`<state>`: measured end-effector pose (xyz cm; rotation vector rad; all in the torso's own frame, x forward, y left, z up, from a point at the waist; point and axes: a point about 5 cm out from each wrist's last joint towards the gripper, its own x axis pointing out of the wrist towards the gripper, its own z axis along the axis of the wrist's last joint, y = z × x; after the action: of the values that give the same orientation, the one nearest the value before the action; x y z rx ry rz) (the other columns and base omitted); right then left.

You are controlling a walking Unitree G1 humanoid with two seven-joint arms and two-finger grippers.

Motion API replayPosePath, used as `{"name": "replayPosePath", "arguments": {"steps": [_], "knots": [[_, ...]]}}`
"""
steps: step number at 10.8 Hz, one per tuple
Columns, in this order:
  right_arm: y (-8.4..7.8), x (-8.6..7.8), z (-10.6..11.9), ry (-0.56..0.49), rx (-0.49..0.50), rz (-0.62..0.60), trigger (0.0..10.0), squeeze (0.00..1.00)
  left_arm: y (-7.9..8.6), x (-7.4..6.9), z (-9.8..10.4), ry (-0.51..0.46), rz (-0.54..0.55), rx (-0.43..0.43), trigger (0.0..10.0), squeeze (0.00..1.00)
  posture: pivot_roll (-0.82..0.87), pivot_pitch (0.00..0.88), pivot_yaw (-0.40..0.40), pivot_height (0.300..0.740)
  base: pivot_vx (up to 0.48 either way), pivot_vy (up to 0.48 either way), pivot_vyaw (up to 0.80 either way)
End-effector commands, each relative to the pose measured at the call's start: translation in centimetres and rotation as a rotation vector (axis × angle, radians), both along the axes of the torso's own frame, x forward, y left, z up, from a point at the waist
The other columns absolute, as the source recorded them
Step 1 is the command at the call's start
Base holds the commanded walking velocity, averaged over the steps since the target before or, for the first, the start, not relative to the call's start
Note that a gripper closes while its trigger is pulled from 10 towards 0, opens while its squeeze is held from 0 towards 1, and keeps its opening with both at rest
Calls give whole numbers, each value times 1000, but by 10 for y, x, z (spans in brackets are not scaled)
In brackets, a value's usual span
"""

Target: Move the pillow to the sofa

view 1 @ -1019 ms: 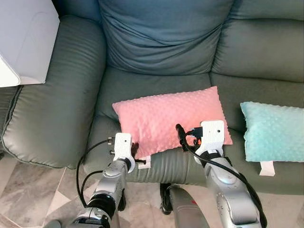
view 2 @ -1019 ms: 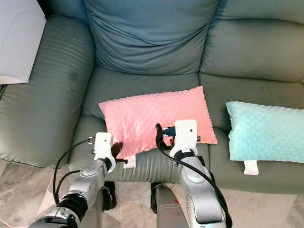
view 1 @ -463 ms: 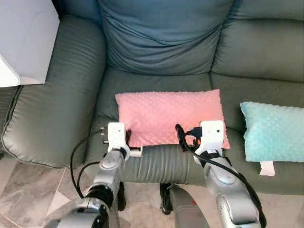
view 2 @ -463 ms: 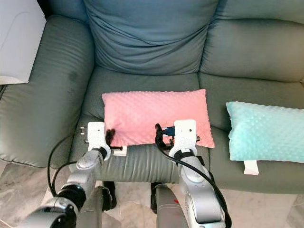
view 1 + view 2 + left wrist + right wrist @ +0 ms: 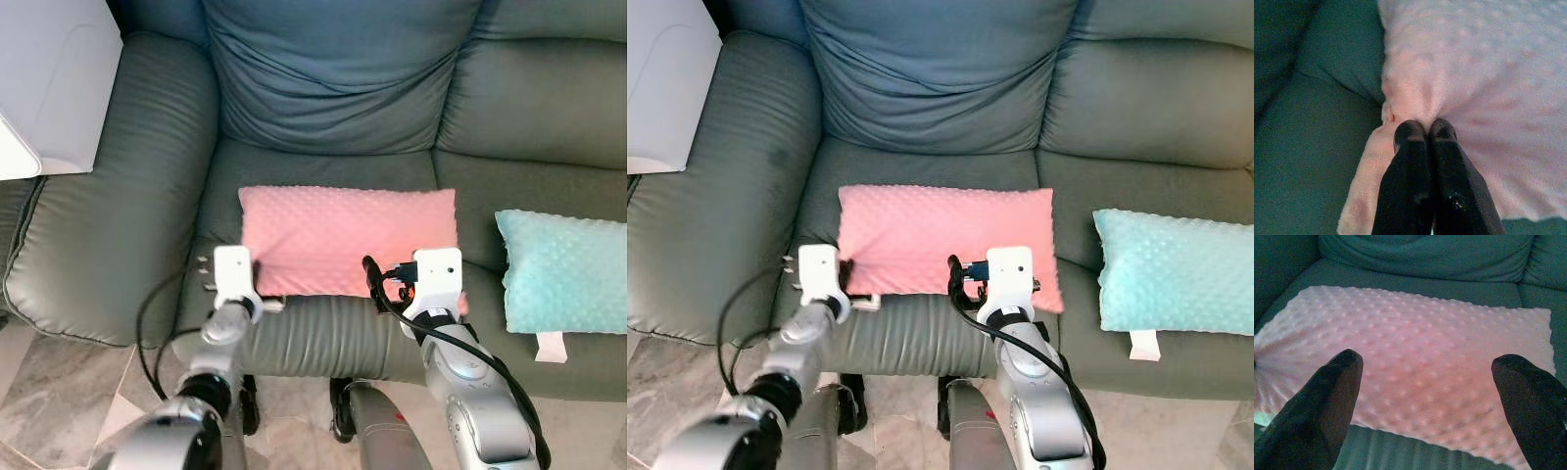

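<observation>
A pink dotted pillow (image 5: 348, 240) lies flat on the seat of the grey-green sofa (image 5: 118, 206), its long side along the seat's front edge. My left gripper (image 5: 1426, 131) is shut on the pillow's near left corner, pinching the fabric between its black fingers (image 5: 1409, 142). My right gripper (image 5: 1430, 360) stands open at the pillow's near right edge, its two fingertips spread wide above the pink surface (image 5: 1425, 347) with nothing between them. In the eye views the pillow's near right corner shows to the right of the right wrist mount.
A teal dotted pillow (image 5: 563, 269) with a white tag lies on the seat to the right. A blue-grey back cushion (image 5: 333, 69) stands behind the pink pillow. A white object (image 5: 49, 78) rests beyond the left armrest. Marble floor tiles (image 5: 59, 411) lie below the sofa front.
The pillow has turned from tilted to square with the seat front. My left gripper, shut on its corner, moved left and farther onto the seat. The right arm stayed put.
</observation>
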<state>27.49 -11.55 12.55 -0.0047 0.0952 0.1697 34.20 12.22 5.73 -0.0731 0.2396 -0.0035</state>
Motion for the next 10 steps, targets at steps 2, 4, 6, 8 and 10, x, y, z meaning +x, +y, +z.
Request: {"name": "replayPosePath", "arguments": {"steps": [2, 4, 6, 8, 10], "knots": [[-2, -4, -4, 17, -6, -6, 10000, 0, 16, -2, -5, 15, 73, 25, 0, 0, -211, 392, -32, 740, 0, 0, 0], [-1, -4, -5, 21, -7, -3, 10000, 0, 13, -3, -7, 27, 33, 34, 10000, 0, -208, 393, -30, 740, 0, 0, 0], [-2, -5, -6, 25, -7, -4, 10000, 0, 12, -13, -16, 30, 23, -22, 10000, 1000, -204, 391, -30, 740, 0, 0, 0], [-2, -4, -7, 27, -8, -2, 10000, 0, 11, -25, -27, 38, 2, -44, 10000, 1000, -198, 388, -30, 740, 0, 0, 0], [-1, -1, -6, 24, -7, 0, 10000, 0, 13, -31, -30, 21, 0, -45, 10000, 1000, -188, 377, -27, 740, 0, 0, 0]]}}
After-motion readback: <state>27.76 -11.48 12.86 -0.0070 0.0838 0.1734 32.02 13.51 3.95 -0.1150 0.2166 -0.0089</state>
